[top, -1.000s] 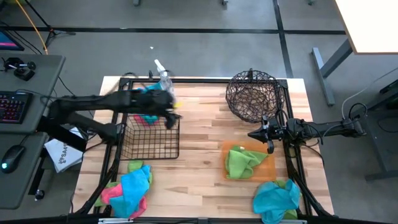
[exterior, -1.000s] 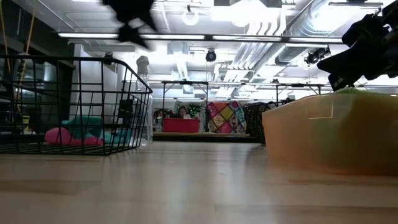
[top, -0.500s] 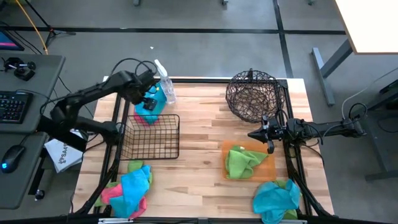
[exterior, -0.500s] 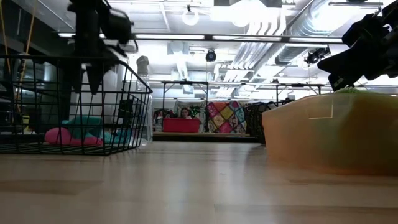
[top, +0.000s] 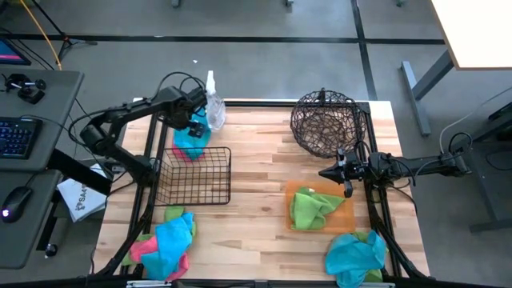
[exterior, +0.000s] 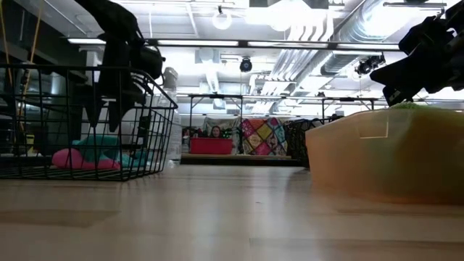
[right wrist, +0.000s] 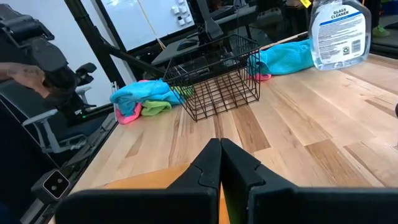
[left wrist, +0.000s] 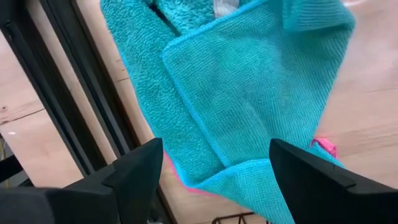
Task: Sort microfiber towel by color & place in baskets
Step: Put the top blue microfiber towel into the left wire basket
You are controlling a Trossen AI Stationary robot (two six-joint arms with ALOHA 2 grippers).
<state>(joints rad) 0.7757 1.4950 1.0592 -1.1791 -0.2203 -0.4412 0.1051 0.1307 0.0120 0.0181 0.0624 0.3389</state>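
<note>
Left gripper: jaws apart and empty, poised over a teal towel lying on the bench behind the black wire basket, beside the spray bottle.
Right gripper: jaws together, empty, waiting above the orange tray holding a green towel.
Unsorted: towel heaps at both near corners; round woven basket looks empty.
Risk: a low reach may snag the basket rim or tip the bottle.

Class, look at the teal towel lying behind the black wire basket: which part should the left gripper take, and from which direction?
Grip the folded upper layer of the teal towel from straight above: it lies flat, and the open left gripper hovers over it.
</note>
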